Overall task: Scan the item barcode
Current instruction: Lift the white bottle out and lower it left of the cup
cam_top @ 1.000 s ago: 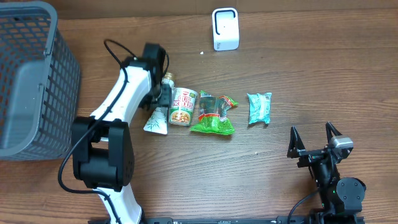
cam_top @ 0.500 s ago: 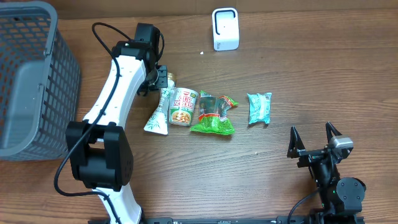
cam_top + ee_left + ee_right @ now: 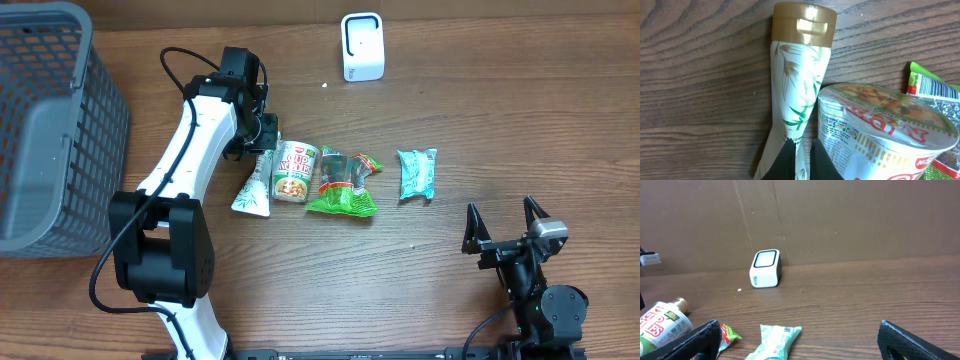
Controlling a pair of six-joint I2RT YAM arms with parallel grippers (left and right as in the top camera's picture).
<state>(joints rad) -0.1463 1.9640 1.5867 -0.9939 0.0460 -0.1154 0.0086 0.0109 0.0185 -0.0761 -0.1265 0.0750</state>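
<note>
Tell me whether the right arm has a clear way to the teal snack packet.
Probably yes. The right gripper stands open, with only bare table between it and the teal packet; the left gripper is off at the tube, out of the way.

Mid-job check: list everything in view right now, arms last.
grey plastic mesh basket: one, grey, table's left edge
white boxy barcode scanner: one, white, top centre
white squeeze tube with gold cap: one, white with green leaves, row's left end
cup noodle tub: one, white and red, on its side beside the tube
green snack bag: one, green, mid-row
pale teal packet: one, teal, row's right end
brown wooden table: one, brown, under everything
left gripper: one, black, shut over the tube
right gripper: one, black, open, empty, lower right
</note>
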